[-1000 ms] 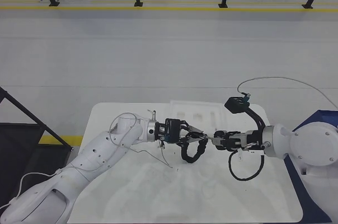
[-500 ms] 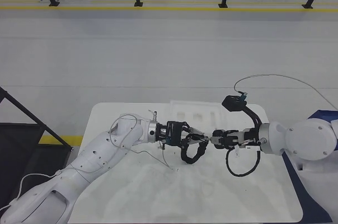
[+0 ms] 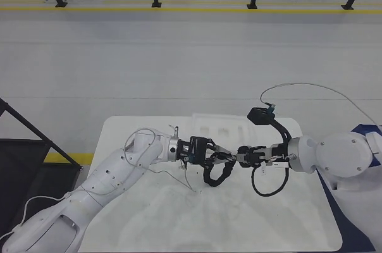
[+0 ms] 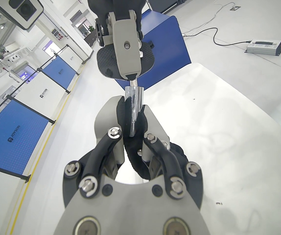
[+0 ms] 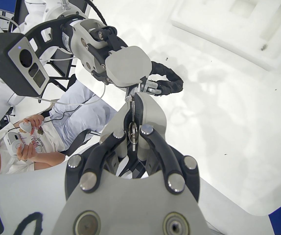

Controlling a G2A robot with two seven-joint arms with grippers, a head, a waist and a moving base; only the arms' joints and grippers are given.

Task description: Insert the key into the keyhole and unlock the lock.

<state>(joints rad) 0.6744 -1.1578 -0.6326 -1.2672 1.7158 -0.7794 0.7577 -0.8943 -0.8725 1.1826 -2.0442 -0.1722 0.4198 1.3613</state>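
Top camera is looking down on the table [image 3: 292, 215] from farther off. Wrist cameras are sitting close behind left gripper [image 4: 132, 110] and right gripper [image 5: 134, 103], facing each other; all are sharing mid-table.

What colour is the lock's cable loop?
The cable loop is black, clearest in the right wrist view.

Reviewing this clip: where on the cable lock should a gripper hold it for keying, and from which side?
Clamp the chrome barrel across its sides, coming from its rear end, as the left gripper does: the keyhole end faces the key and the cable loop sits off to one side.
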